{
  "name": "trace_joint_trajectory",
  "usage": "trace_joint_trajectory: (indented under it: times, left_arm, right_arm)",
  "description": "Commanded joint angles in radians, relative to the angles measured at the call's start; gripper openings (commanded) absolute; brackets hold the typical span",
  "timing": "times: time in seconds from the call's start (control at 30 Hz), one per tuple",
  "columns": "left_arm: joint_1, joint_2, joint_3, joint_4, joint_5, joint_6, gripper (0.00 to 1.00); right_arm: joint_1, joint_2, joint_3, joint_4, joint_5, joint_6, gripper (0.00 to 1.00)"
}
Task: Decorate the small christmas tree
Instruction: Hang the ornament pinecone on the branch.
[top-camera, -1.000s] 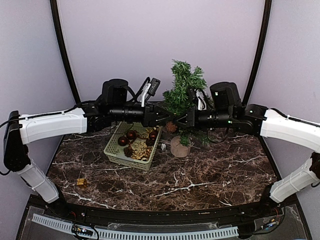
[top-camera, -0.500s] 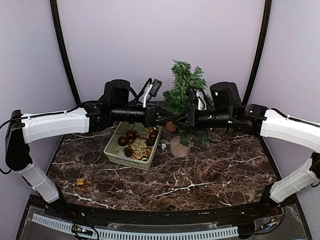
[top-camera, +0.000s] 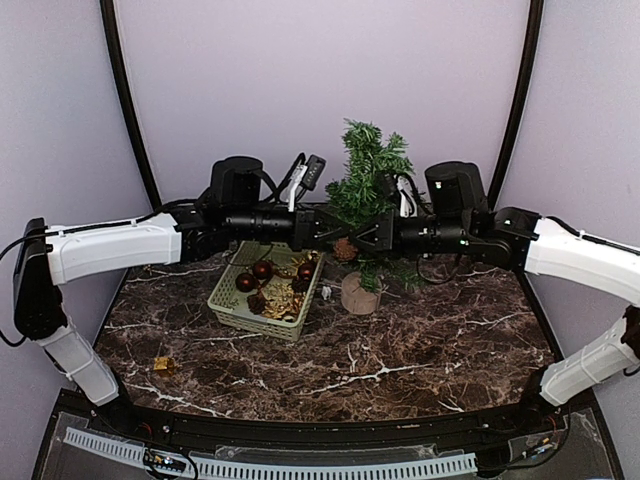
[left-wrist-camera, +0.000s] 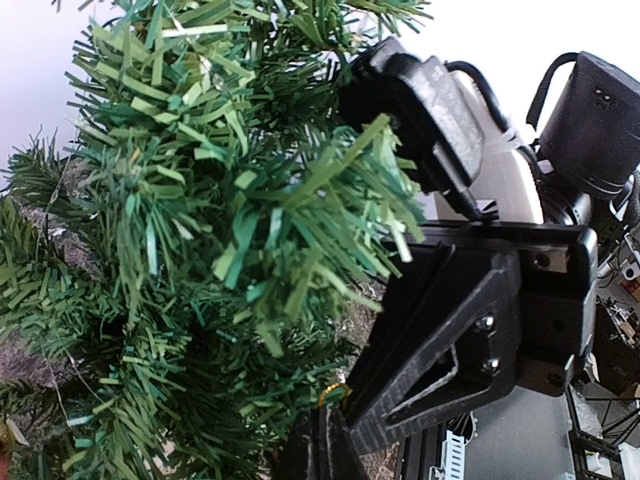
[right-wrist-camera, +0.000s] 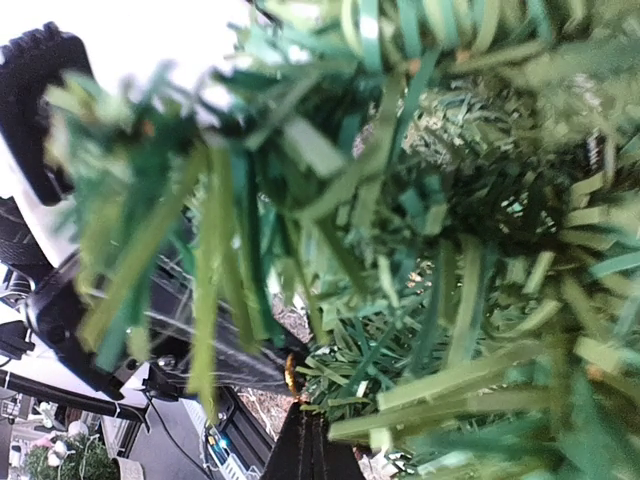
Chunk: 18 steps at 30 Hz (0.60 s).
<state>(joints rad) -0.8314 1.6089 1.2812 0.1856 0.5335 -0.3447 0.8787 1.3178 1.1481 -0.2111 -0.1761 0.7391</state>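
Step, likely: hang brown ornament (top-camera: 345, 251) on tree (top-camera: 368, 170), upright beside basket (top-camera: 230, 304). Your left gripper (top-camera: 337, 232) and right gripper (top-camera: 352, 237) both shut, tips meeting at lower branch; held item unclear. Next: seat gold loop (left-wrist-camera: 330, 393) on branch, release gently.

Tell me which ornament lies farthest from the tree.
The small gold one, alone on the marble by the left arm; the rest crowd the basket and tree.
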Motion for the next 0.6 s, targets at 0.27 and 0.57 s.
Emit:
trace_joint_trajectory:
  times: [0.27, 0.57]
  left_arm:
    - [-0.003, 0.02, 0.054, -0.036, -0.063, 0.013, 0.0]
    - [-0.003, 0.024, 0.052, -0.032, -0.052, 0.008, 0.0]
  right_arm:
    - [-0.023, -0.031, -0.011, 0.023, 0.019, 0.031, 0.0]
    - [-0.029, -0.031, -0.029, 0.022, 0.029, 0.055, 0.0]
